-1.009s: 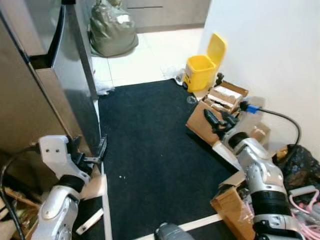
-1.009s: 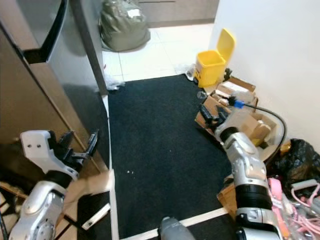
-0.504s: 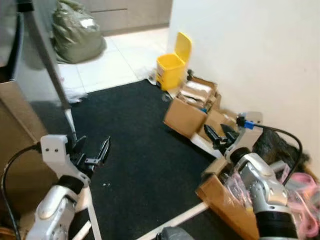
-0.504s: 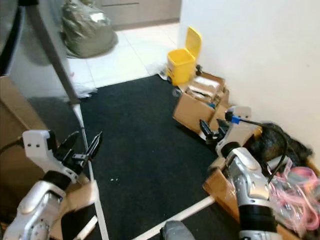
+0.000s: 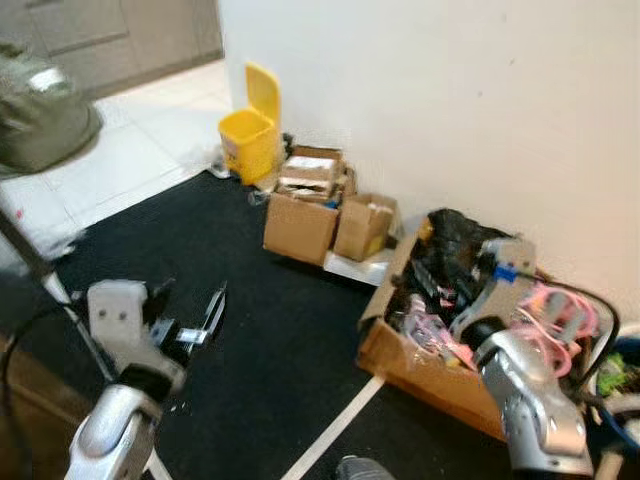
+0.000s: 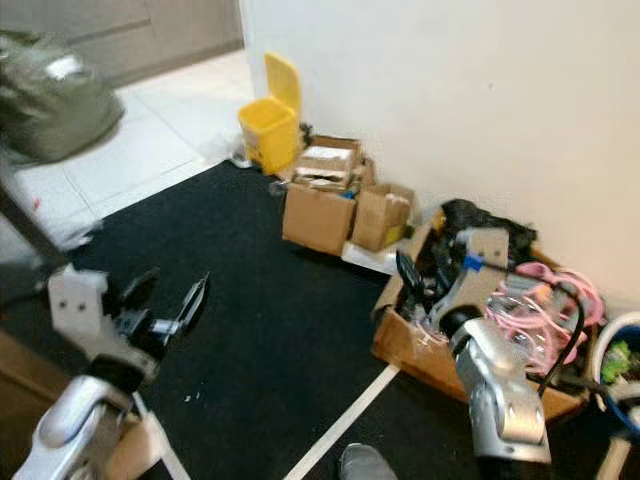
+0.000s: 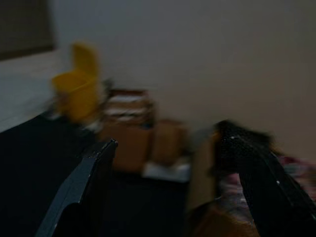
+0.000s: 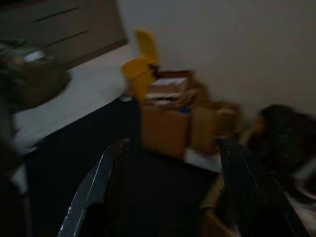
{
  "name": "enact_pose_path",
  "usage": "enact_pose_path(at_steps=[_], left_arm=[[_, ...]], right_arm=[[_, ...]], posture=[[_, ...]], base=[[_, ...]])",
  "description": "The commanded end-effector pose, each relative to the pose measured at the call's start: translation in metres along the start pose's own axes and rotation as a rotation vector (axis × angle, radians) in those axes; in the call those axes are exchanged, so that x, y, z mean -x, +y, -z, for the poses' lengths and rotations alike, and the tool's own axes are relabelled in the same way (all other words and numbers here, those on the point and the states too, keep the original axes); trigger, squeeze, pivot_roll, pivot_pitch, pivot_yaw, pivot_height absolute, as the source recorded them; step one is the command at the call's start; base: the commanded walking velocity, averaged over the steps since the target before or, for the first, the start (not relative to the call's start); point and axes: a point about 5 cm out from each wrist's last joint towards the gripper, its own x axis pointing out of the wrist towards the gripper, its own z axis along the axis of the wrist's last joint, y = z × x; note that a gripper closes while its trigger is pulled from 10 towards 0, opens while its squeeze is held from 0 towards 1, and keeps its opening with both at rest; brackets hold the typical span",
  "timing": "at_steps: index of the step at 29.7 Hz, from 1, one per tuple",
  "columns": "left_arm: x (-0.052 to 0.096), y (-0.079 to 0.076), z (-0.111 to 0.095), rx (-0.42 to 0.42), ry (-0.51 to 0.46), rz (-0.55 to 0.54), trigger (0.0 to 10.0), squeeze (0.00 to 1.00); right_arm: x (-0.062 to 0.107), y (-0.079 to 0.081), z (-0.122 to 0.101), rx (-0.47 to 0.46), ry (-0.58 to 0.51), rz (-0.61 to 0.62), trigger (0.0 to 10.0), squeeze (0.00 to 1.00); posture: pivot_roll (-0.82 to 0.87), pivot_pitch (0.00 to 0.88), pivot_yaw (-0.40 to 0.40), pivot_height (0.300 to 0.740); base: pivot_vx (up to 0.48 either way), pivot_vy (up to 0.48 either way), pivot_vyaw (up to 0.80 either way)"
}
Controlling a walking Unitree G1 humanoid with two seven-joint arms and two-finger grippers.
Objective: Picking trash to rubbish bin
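Observation:
The yellow rubbish bin (image 5: 249,140) stands with its lid up against the white wall, at the far corner of the black carpet (image 5: 260,300). It also appears in the blurred wrist views as the yellow bin (image 7: 79,86) (image 8: 142,69). My left gripper (image 6: 168,298) is open and empty, held low over the carpet at the left. My right gripper (image 6: 421,274) is open and empty too, in front of a big cardboard box (image 6: 420,352) stuffed with a black bag (image 5: 455,250) and pink cables (image 6: 545,300).
Two smaller cardboard boxes (image 5: 299,222) (image 5: 366,227) sit by the wall between the bin and the big box. A grey-green rubbish sack (image 6: 50,95) lies on the tiles at the far left. A blue bucket (image 6: 622,365) is at the right edge. White tape (image 6: 340,420) crosses the carpet.
The camera has swung to the right: the fridge has mostly left the picture, and the bin and boxes have shifted left. The cluttered box now lies before my right gripper. Both grippers stay open.

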Motion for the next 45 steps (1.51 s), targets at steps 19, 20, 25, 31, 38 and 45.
enact_pose_path(at_steps=[19,20,25,31,38,45], left_arm=[[0.005,0.005,0.005,0.014,0.029,-0.027,10.0,0.00],[0.005,0.005,0.005,0.014,0.029,-0.027,10.0,0.00],[0.004,0.006,0.005,0.018,0.030,-0.031,10.0,0.00],[0.004,0.007,0.005,0.020,0.028,-0.034,10.0,0.00],[0.003,0.007,0.005,0.022,0.028,-0.034,10.0,0.00],[0.002,0.006,0.005,0.025,0.026,-0.033,10.0,0.00]], right_arm=[[-0.010,0.005,-0.001,-0.082,0.011,-0.023,10.0,0.00],[-0.010,0.005,-0.001,-0.082,0.011,-0.023,10.0,0.00],[-0.012,0.005,-0.002,-0.093,0.009,-0.020,10.0,0.00],[-0.012,0.004,-0.002,-0.098,0.008,-0.020,10.0,0.00],[-0.013,0.004,-0.002,-0.098,0.008,-0.020,10.0,0.00],[-0.013,0.003,-0.002,-0.098,0.007,-0.019,10.0,0.00]], posture=[[-0.13,0.000,-0.017,0.740],[-0.13,0.000,-0.017,0.740],[-0.13,0.000,-0.015,0.740],[-0.13,0.000,-0.018,0.740],[-0.13,0.000,-0.019,0.740],[-0.13,0.000,-0.020,0.740]], base=[[0.000,0.000,-0.80],[0.000,0.000,-0.80],[0.000,0.000,-0.80],[0.000,0.000,-0.80],[0.000,0.000,-0.80],[0.000,0.000,-0.80]])
